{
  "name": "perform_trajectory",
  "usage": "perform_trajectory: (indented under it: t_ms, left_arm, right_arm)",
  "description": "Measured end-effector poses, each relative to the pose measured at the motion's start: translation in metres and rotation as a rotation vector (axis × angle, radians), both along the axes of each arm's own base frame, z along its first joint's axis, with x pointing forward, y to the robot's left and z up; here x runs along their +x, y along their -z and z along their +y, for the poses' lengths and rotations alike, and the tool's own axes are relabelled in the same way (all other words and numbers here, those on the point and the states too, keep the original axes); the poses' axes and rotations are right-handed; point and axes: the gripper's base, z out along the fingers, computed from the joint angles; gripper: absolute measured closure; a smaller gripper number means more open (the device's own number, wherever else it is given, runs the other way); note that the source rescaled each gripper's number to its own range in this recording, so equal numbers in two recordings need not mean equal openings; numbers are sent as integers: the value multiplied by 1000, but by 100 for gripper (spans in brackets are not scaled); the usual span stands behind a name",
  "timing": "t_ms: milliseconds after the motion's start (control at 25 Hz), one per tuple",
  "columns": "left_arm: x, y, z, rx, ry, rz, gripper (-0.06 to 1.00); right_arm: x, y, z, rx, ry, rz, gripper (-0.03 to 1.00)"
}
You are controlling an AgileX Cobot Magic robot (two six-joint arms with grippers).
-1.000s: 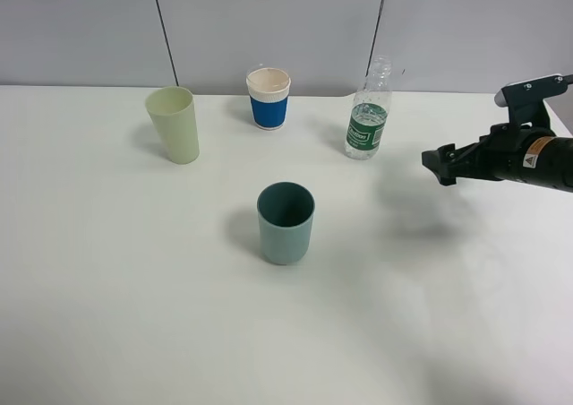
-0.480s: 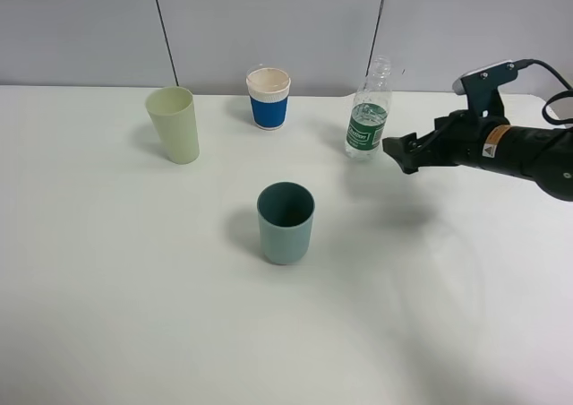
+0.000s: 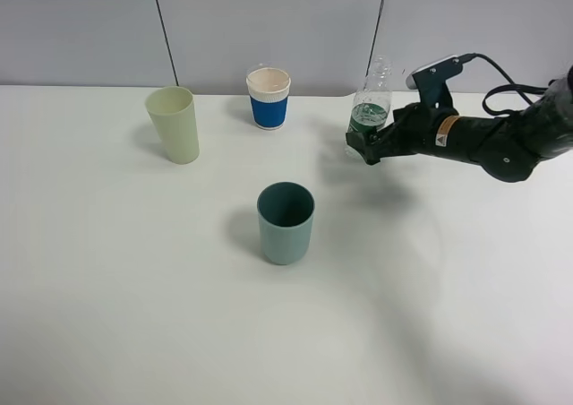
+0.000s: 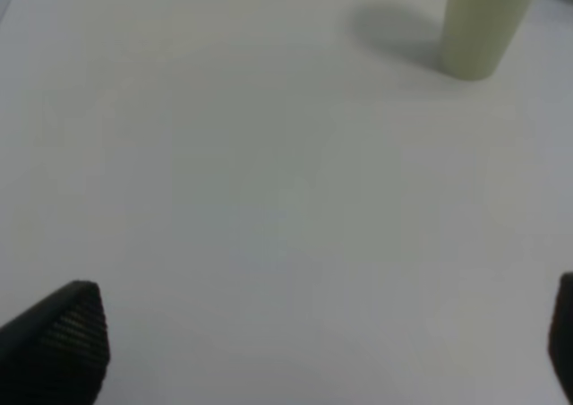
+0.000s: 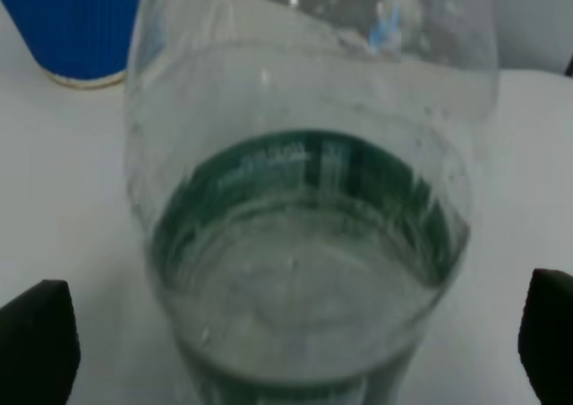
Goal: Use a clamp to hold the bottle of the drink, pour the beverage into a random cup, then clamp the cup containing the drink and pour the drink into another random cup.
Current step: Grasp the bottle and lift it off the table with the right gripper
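A clear drink bottle [image 3: 370,109] with a green label stands uncapped at the back right of the white table [image 3: 134,288]. My right gripper [image 3: 365,147] is at its lower part. In the right wrist view the bottle [image 5: 304,226] fills the frame, partly filled with liquid, and the right gripper [image 5: 295,342] is open with a fingertip [image 5: 36,338] on each side, apart from it. A teal cup [image 3: 286,223] stands mid-table. A blue-sleeved paper cup [image 3: 269,99] and a pale green cup [image 3: 175,124] stand at the back. My left gripper [image 4: 313,342] is open and empty over bare table.
The pale green cup [image 4: 483,20] shows far ahead in the left wrist view. The blue-sleeved cup [image 5: 81,29] shows behind the bottle in the right wrist view. A grey panelled wall [image 3: 269,20] runs behind the table.
My right arm has moved left and toward the back, from open table at the right to the bottle, with its open fingers now on both sides of it. The cups have not moved.
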Motion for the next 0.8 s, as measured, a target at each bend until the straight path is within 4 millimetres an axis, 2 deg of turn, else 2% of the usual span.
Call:
perform_trajectory:
  t_ms: [200,400,480,520,560,600,720,800]
  left_arm:
    - [0,0,0,0,0,0,-6]
    - [0,0,0,0,0,0,-6]
    - [0,0,0,0,0,0,-6]
    - [0,0,0,0,0,0,-6]
    - [0,0,0,0,0,0,-6]
    - [0,0,0,0,0,0,-6]
    - [0,0,0,0,0,0,-6]
    - [0,0,0,0,0,0,-6]
  right_arm:
    - [15,5,8,2,-15,-17,1]
    - [16,5,13,1,-30,-21,1]
    - [16,6,13,1,-30,-20,5]
    - [16,6,13,1,-30,-20,10]
    - [16,6,13,1,-30,-19,19]
    - [16,7,13,2,-29,-16,34]
    - [16,8,12,22,-13,9,97]
    - [16,8,12,44,6,32,93]
